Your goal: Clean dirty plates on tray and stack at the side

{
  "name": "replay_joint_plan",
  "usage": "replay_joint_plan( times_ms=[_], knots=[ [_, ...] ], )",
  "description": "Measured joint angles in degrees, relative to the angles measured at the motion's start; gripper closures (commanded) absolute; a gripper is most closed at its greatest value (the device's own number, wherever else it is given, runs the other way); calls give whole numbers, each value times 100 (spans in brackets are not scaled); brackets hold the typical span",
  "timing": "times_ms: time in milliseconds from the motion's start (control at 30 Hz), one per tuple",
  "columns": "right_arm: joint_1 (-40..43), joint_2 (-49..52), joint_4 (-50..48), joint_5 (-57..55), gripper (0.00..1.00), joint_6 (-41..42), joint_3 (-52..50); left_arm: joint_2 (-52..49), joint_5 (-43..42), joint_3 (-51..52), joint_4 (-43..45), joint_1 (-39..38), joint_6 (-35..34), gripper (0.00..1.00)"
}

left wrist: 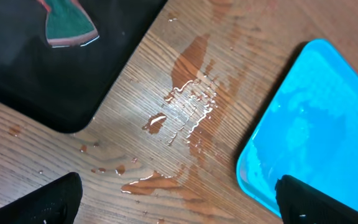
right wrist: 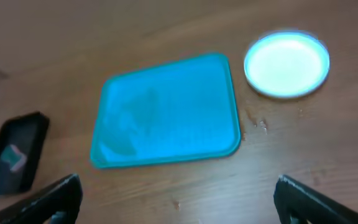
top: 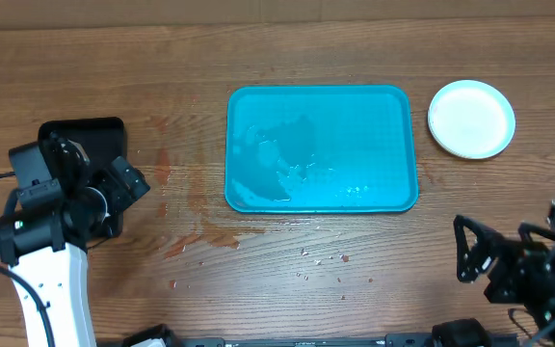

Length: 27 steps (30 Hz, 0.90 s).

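tray (top: pixel 321 149): bare, wet, mid-table | plates (top: pixel 471 118): white one off to its right, stack spot we reckon, can't tell what's under | left gripper (left wrist: pixel 179 202): fingers apart, empty, near black tray (left wrist: pixel 42 81) holding sponge (left wrist: pixel 70 25) | right gripper (right wrist: pixel 179 199): apart, empty, looks done to us

Turquoise tray (top: pixel 322 149), white plate (top: pixel 471 119), black tray (top: pixel 94 140), brown wood-grain table (top: pixel 258 48).

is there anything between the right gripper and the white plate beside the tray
Nothing visible does. The right gripper sits open near the front edge; between it and the white plate lies only wood tabletop with a few small wet spots. The tray lies left of the plate, off that line.
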<state>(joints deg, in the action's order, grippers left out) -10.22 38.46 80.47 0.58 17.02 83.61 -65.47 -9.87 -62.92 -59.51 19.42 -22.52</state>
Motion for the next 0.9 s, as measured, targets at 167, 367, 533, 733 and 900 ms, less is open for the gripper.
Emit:
replay_joint_plan(
  times_ms=[167,367,533,733,900],
  knots=[
    [0,-1543,-2288,-57,0,-57,-2354,-382,-2,17,15,0,0,0],
    [20,-2730,-6067,-55,0,-55,-5801,-850,0,44,17,0,0,0],
    [125,-3445,-7665,-50,0,-52,-7313,-1222,-2,44,22,0,0,0],
    [520,-3762,-8063,-55,0,-55,-7923,-1545,0,44,22,0,0,0],
    [922,-3762,-8295,-59,0,-57,-8148,-1644,0,44,20,0,0,0]
  ],
)
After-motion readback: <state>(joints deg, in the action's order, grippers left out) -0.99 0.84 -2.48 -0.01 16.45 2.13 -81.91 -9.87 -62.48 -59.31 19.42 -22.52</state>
